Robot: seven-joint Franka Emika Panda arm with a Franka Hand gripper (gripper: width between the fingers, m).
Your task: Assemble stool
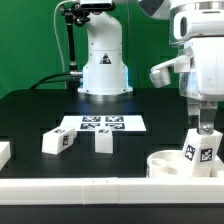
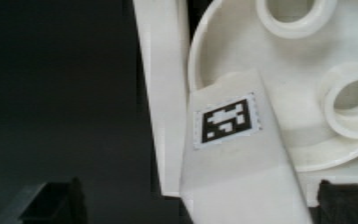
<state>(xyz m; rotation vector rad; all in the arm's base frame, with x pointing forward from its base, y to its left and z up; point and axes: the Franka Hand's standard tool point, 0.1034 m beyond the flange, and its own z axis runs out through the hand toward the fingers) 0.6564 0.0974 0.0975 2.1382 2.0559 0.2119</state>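
The round white stool seat (image 1: 168,164) lies at the exterior view's right front, against the rail. One white leg (image 1: 202,150) with black-and-white tags stands upright in it. My gripper (image 1: 204,127) hangs straight over that leg's top end, jaws open. In the wrist view the tagged leg (image 2: 229,125) runs between my gripper (image 2: 202,205) fingers, and the dark fingertips (image 2: 59,203) stand apart from it on both sides. The seat (image 2: 282,70) shows round sockets beside the leg. Two more legs (image 1: 57,141) (image 1: 103,140) lie loose on the black table.
The marker board (image 1: 103,124) lies flat in the table's middle, in front of the robot base (image 1: 103,65). A long white rail (image 1: 90,190) runs along the front edge, and another white piece (image 1: 3,152) sits at the exterior view's left edge.
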